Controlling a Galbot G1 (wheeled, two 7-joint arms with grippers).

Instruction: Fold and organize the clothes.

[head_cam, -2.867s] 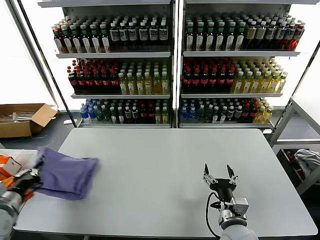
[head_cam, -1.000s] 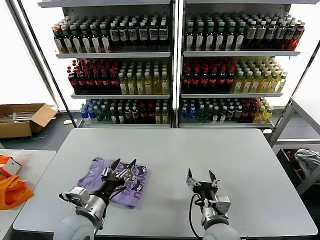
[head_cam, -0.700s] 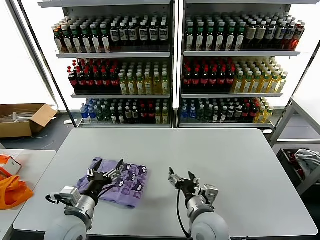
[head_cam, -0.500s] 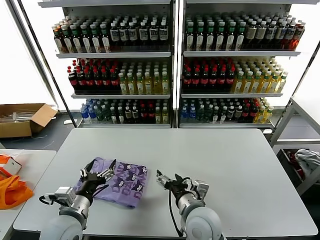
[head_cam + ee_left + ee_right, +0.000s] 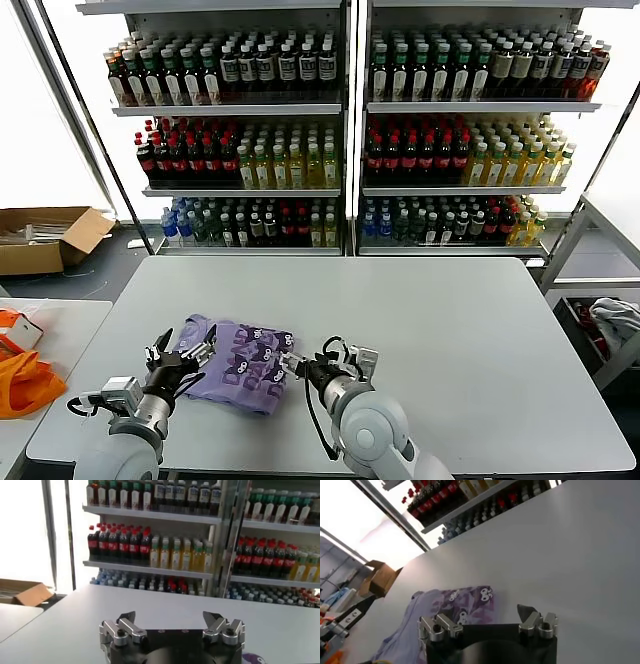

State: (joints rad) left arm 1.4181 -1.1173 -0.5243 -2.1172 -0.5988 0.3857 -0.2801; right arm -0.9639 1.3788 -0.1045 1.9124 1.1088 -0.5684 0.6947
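Left gripper (image 5: 178, 355) hangs spread wide at the shirt's (image 5: 240, 363) lower-left hem; right gripper (image 5: 300, 368), likewise parted, sits just off its right edge. Rumpled at lower left of the bench (image 5: 450, 340), the thin, limp shirt will sag, so I'd pinch corners. Bare bench lies rightward; the near edge is close.

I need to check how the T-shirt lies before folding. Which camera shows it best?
The head view: the whole T-shirt lies on the table between both open grippers. The right wrist view shows it partly, behind the right gripper. The left wrist view catches only a purple corner.
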